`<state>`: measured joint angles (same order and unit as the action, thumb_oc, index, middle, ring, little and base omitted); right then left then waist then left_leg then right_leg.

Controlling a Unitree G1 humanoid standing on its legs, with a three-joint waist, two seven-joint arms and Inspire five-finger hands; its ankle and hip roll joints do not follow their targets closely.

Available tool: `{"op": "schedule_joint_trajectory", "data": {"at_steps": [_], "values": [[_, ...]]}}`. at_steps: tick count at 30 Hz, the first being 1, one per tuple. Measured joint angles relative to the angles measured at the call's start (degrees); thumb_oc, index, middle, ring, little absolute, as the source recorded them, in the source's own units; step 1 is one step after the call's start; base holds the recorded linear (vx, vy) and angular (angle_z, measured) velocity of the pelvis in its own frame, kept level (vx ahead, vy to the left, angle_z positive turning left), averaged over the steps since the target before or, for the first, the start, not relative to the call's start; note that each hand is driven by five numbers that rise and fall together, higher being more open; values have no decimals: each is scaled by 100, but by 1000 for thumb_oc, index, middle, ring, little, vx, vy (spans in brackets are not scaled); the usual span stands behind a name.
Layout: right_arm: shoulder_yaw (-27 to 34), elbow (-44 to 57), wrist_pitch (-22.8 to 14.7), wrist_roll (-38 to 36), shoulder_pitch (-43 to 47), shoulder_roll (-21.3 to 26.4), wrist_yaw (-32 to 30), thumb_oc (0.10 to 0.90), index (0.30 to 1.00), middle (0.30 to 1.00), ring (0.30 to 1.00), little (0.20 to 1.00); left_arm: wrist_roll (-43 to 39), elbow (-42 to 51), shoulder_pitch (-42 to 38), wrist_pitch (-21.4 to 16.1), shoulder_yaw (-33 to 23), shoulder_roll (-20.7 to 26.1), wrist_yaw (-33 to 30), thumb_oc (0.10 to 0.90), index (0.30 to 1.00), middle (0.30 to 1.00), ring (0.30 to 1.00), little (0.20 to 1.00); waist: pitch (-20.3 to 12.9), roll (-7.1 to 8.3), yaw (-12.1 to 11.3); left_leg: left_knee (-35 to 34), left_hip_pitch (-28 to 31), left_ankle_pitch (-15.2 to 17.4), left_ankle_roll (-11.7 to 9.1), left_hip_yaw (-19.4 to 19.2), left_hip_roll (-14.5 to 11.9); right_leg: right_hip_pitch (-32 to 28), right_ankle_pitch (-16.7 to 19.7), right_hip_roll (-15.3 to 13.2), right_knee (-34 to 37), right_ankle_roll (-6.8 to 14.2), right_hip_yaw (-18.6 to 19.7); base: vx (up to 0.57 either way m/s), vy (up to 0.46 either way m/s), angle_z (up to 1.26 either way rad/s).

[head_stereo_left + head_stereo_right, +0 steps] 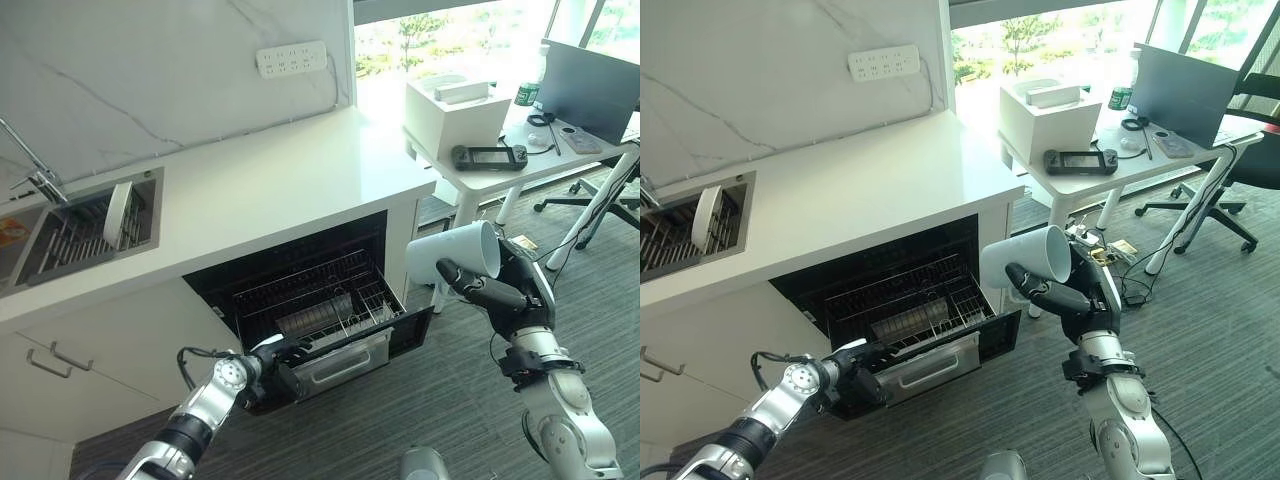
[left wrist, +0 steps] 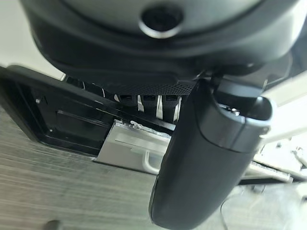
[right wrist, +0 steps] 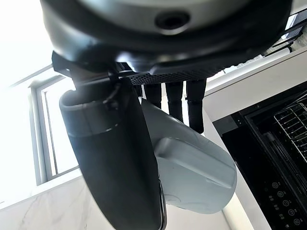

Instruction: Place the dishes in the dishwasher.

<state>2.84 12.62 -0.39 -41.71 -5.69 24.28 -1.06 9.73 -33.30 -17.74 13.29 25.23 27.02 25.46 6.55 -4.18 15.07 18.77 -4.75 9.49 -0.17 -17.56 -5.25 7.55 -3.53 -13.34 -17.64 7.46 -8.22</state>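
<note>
A white bench (image 1: 300, 190) runs along a marble wall, with a sink (image 1: 85, 232) set into it on the robot's left. One white plate (image 1: 117, 214) stands on edge in the sink's rack. Below the bench, the dishwasher (image 1: 300, 300) is open and its wire rack (image 1: 320, 300) is pulled forward; the rack looks nearly empty, with a metal front panel and handle (image 1: 340, 362) at its lower edge.

The right robot hand (image 1: 495, 290) is raised to the right of the open dishwasher, apart from it. Its fingers and thumb are curled round a white cup (image 1: 455, 255), which lies tilted on its side with the open mouth facing right. In the right wrist view the thumb presses along the side of the cup (image 3: 192, 167) while the fingers wrap round the far side.

The left robot hand (image 1: 275, 365) is low at the front of the drawer, close to the metal panel. Whether its fingers grip the edge or only rest there cannot be told.

The likely risks come from the cup's position and hold. It is smooth and held sideways, so it may slip in the grasp as the arm swings toward the rack. It could strike the bench edge or the dishwasher's upper frame on the way in. Set down at a tilt, it could topple among the wires. If the left robot hand pushes the drawer while the cup comes down, the rack could shift under it.
</note>
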Motion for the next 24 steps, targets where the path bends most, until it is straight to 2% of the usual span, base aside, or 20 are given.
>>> {"op": "schedule_joint_trajectory", "data": {"at_steps": [6, 8, 13, 18, 24], "values": [[-118, 0, 167, 1, 125, 149, 49, 400, 300, 300, 300, 300, 701, -493, -529, 86, 409, -20, 959, 800, 900, 900, 900, 900, -95, -131, 138, -10, 83, 59, 22, -171, -30, -21, 20, 52, 82, 26, 161, 4, 58, -16], [-253, 0, 228, 2, 182, 226, 54, 400, 300, 300, 300, 300, 886, -495, -647, 181, 488, -23, 1426, 800, 900, 900, 900, 900, -146, -208, 208, -48, 95, 62, 26, -197, -27, -10, 31, 73, 79, 41, 173, -4, 84, -4], [-265, 0, 386, 6, 212, 321, 75, 400, 300, 300, 300, 300, 1092, -154, -620, 304, 695, -34, 1991, 800, 900, 900, 900, 900, -211, -342, 201, -133, 119, 60, 27, -213, -4, -7, 31, 77, 130, 43, 175, -13, 48, -2], [-264, 0, 447, 77, 263, 325, 121, 400, 300, 300, 300, 300, 1186, 55, -650, 475, 773, -10, 2275, 800, 900, 900, 900, 900, -210, -420, 196, -291, 182, 9, 13, -233, 31, -11, 29, 75, 177, 44, 176, 0, 0, 0], [-259, -1, 449, 117, 275, 325, 194, 400, 300, 300, 300, 300, 1179, 533, -591, 662, 784, 160, 2489, 800, 900, 900, 900, 900, -209, -445, 158, -418, 195, -31, -10, -231, 39, -20, 28, 69, 258, 43, 139, 0, 0, 0]]}}
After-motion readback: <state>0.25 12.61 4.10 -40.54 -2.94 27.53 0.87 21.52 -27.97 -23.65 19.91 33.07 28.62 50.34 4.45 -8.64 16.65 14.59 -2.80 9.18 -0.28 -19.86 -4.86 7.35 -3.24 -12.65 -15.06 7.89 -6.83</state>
